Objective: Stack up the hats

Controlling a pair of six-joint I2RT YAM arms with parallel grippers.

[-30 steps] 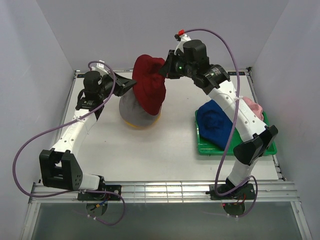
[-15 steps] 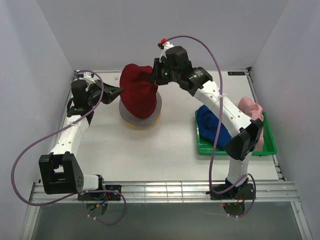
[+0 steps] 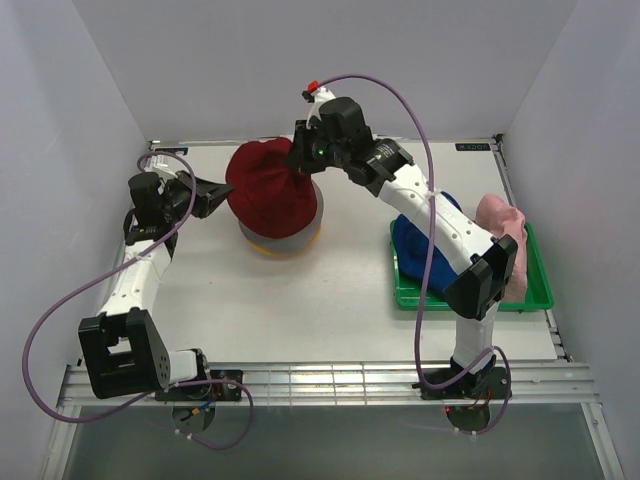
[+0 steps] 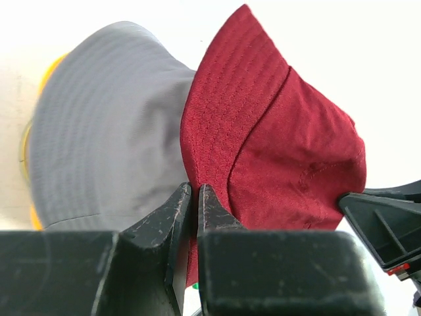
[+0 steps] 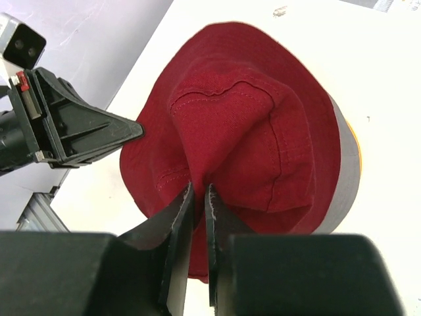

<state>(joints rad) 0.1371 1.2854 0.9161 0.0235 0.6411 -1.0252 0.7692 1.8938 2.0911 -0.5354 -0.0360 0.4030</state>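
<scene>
On the white-walled worktop (image 3: pixel 300 300), at twelve o'clock, your left claw (image 3: pixel 214 188) and right claw (image 3: pixel 300 166) pinch the red hat (image 3: pixel 262 192); the wrist views and the top view show the grips.

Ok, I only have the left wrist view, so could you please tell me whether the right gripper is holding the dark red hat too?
Observer: Yes, the right gripper is shut on a fold of the dark red hat.
Operator: Thank you, and where are the hats that are not stacked?
Observer: The blue hat and the pink hat lie in the green tray, over on the right.
</scene>
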